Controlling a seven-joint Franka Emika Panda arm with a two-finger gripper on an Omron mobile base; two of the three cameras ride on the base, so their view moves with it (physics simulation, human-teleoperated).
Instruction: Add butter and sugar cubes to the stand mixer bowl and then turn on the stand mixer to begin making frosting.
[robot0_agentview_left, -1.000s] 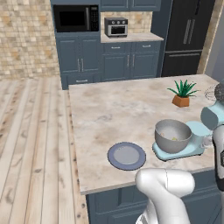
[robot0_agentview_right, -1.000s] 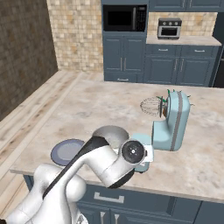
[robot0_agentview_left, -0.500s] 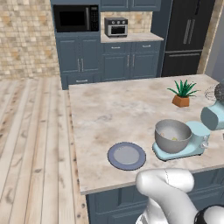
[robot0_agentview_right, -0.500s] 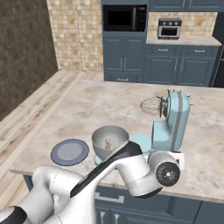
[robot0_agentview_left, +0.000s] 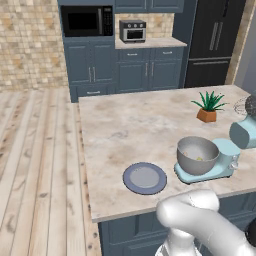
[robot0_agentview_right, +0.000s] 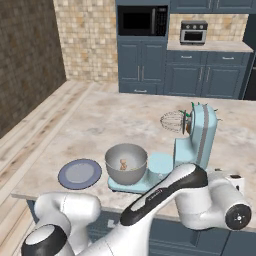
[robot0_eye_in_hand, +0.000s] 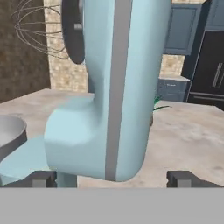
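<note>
Gripper: jaws spread wide, nothing between them; seen from hand cam, tips low at either side of the mixer's back column, close to it, no contact visible.
Arm: white elbow bulks across the front edge of the island in both base views; vs 1 s ago it has swung right, off the bowl side and round behind the mixer.
Plate: x1, blue-grey, flat, near front edge of the island, just left of the bowl; bare.
Bowl: x1, grey metal, seated on the mixer's base. Inside: small tan/yellow bits on the bottom, seen in right base view & faintly in left base view; too small to split butter from sugar or to count them.
Mixer: x1, light blue, head tilted up, whisk raised clear of the bowl, pointing left in right base view. In hand cam its column stands upright mid-frame, w/ a pale stripe down it.
Plant: x1, small green, terracotta pot, behind the mixer toward the far right of the island.
Far wall: x1 microwave set in dark blue cabinets, x1 toaster oven on the back counter, x1 black fridge at right.
Change vs earlier: plate, bowl, mixer, plant unmoved; only the arm shifted.
</note>
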